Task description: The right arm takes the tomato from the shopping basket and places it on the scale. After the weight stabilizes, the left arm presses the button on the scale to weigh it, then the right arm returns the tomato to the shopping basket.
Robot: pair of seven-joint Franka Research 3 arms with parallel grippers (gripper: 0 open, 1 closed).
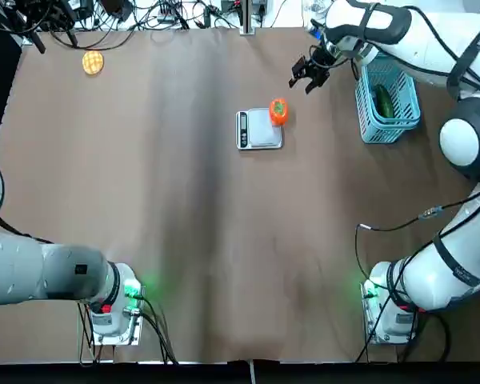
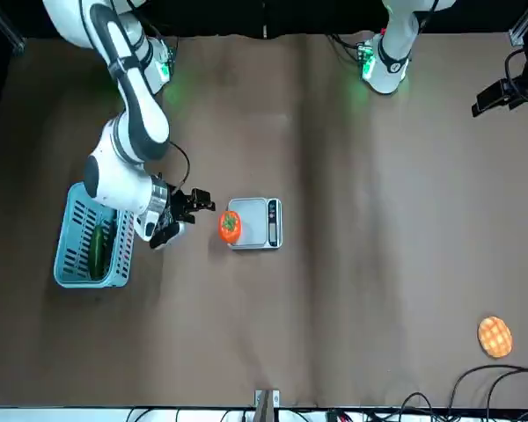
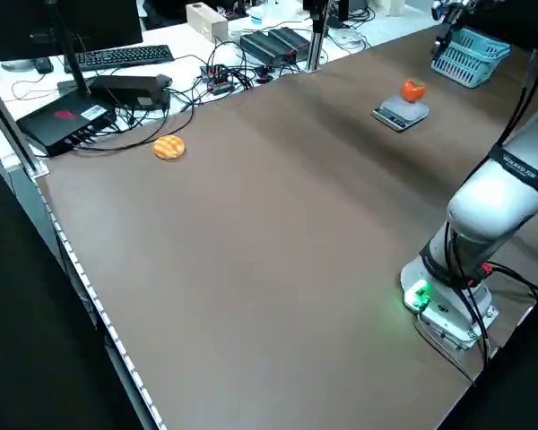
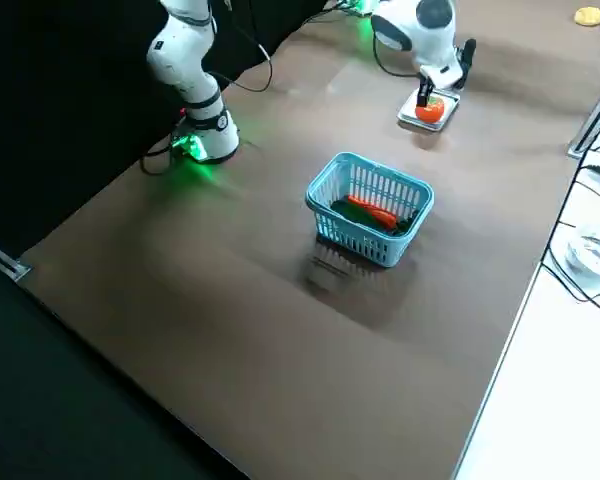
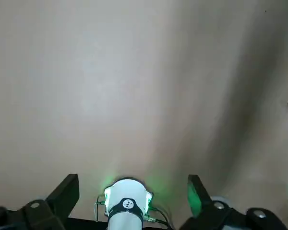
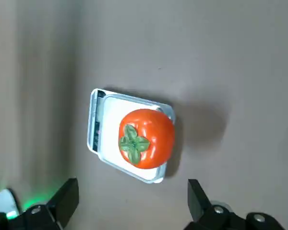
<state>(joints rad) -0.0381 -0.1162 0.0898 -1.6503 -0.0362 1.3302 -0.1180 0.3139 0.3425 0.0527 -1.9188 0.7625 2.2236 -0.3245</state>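
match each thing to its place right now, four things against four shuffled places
1. tomato
2. green vegetable
3. waffle-like disc
4. right gripper

A. inside the blue basket
B. above the table, between basket and scale, fingers open
C. on the scale's platform
D. on the table by the cables, at the top view's upper left

Pairs: 1-C, 2-A, 3-D, 4-B

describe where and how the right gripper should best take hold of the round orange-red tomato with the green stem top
Probably across its widest sides, coming from above: the round orange-red tomato sits on the square silver-grey scale platform, uncovered on top, its smooth flanks free.
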